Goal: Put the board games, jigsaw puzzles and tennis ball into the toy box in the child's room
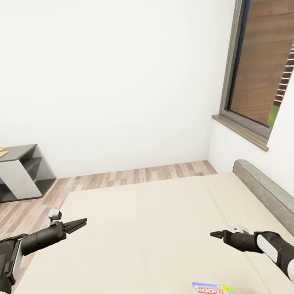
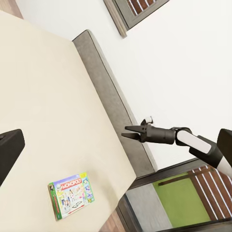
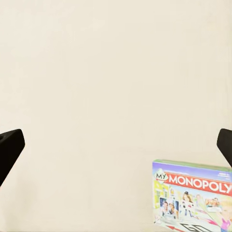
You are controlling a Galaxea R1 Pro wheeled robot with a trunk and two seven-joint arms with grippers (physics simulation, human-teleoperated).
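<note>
Bright, even, almost shadowless light; sharp renders, straight lines tilted toward the edges.

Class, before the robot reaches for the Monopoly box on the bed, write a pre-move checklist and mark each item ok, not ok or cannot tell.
1. Monopoly box lies flat on the bed: ok.
2. Nothing rests on the box: ok.
3. Right gripper holds nothing: ok.
4. Right gripper is over the box: not ok; it hovers beyond the box, above bare mattress.
5. Left gripper is well away from the box: ok.
6. Toy box is ready to receive it: cannot tell.
</note>
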